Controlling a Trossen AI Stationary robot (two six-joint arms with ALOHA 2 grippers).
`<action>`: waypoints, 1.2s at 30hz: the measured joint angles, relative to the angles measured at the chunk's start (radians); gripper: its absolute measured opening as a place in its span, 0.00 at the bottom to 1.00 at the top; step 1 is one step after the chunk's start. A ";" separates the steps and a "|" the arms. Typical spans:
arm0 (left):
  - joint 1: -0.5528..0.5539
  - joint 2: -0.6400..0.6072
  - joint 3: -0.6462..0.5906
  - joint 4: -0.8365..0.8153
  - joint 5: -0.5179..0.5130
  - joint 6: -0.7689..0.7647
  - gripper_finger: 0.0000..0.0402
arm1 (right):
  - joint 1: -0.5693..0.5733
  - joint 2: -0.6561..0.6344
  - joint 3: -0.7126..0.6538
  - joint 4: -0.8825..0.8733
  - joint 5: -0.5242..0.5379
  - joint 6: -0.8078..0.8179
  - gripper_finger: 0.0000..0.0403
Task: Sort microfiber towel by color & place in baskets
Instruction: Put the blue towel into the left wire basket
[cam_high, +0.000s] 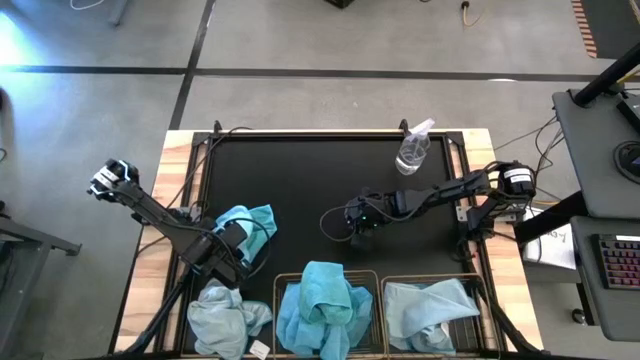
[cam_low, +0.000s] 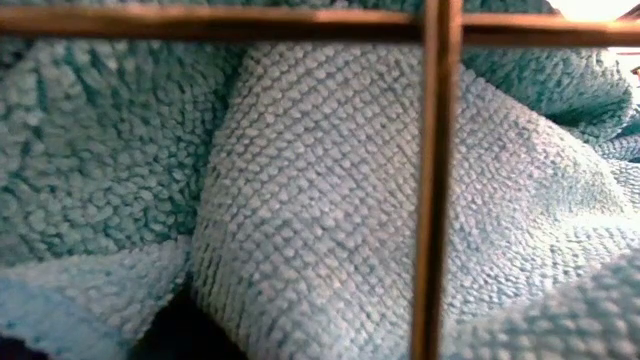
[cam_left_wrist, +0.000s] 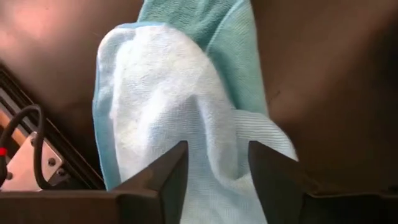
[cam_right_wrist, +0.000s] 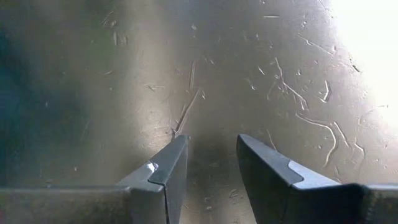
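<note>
A bright turquoise towel (cam_high: 252, 222) lies bunched on the black mat at the left. My left gripper (cam_high: 238, 245) stands open just over its near edge, its fingers either side of a raised fold (cam_left_wrist: 211, 143). A pale grey-blue towel (cam_high: 225, 318) lies at the near left edge. Of the two wire baskets at the near edge, the middle one (cam_high: 282, 300) holds a turquoise towel (cam_high: 325, 305) and the right one (cam_high: 478, 325) holds a pale towel (cam_high: 430, 310). My right gripper (cam_high: 358, 228) hangs open over bare mat (cam_right_wrist: 211, 93) at mid-table. The low view shows turquoise and pale grey-blue cloth behind basket wires (cam_low: 435, 180). My left gripper points steeply down at the turquoise towel on the mat, with the raised fold (cam_left_wrist: 214, 168) lying between its open fingers (cam_left_wrist: 171, 174). Whether the fingertips touch the cloth, I cannot tell.
A clear plastic spray bottle (cam_high: 413, 150) lies at the far right of the mat. Cables run along the mat's left edge (cam_high: 195, 190) and beside the left gripper (cam_left_wrist: 25, 143). Bare mat stretches across the far middle (cam_high: 310, 170).
</note>
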 joint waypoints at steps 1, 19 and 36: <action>0.000 0.001 -0.007 -0.001 0.000 0.000 0.40 | 0.000 0.000 0.000 0.000 0.000 0.000 0.33; 0.000 0.004 -0.228 0.227 0.071 -0.057 0.50 | 0.000 0.000 0.000 0.003 0.000 0.000 0.33; 0.000 0.003 -0.194 0.226 0.130 -0.089 0.02 | 0.000 0.000 0.000 0.028 0.000 -0.002 0.33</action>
